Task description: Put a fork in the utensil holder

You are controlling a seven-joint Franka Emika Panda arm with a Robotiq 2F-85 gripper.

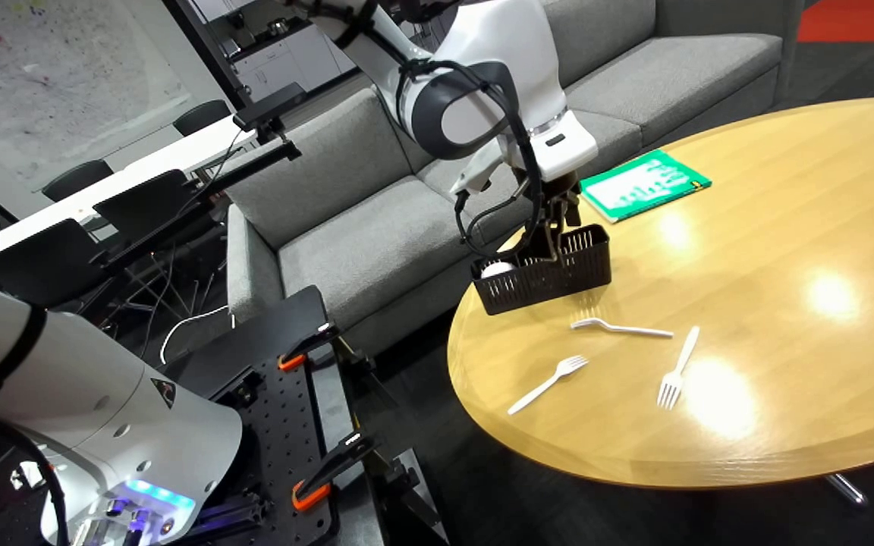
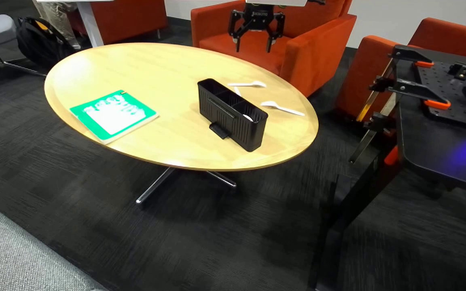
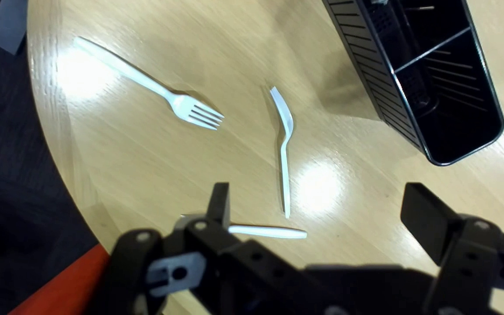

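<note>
- Your gripper [image 2: 253, 47] hung in the air with its fingers pointing down, well apart from the table [image 2: 160, 68]; its jaws were spread wide, a broad gap between them.
- The fork on its side [image 3: 284, 162]: in your wrist view it lined up with that gap, left of the middle, its handle end toward the gripper and its head on the far side.
- The flat fork [image 3: 147, 81]: in the same view it lay to the far left of the gripper, its handle toward the edge of the table, its tines toward the fork on its side.
- The half-covered fork [image 3: 269, 231]: in your wrist view the left-hand finger hid its head end; the handle showed in the gap, its end near that of the fork on its side.
- All three were white and lay on the table; which one your task meant could not be determined.
- The utensil holder [image 2: 233, 117]: black, upright on the table, to the far right of the gripper in your wrist view and apart from all three forks. In an exterior view a white item [image 2: 248, 117] showed in its nearest compartment, its kind unclear.
- The green-and-white booklet [image 2: 113, 115]: flat on the table, left of the utensil holder in that exterior view.
</note>
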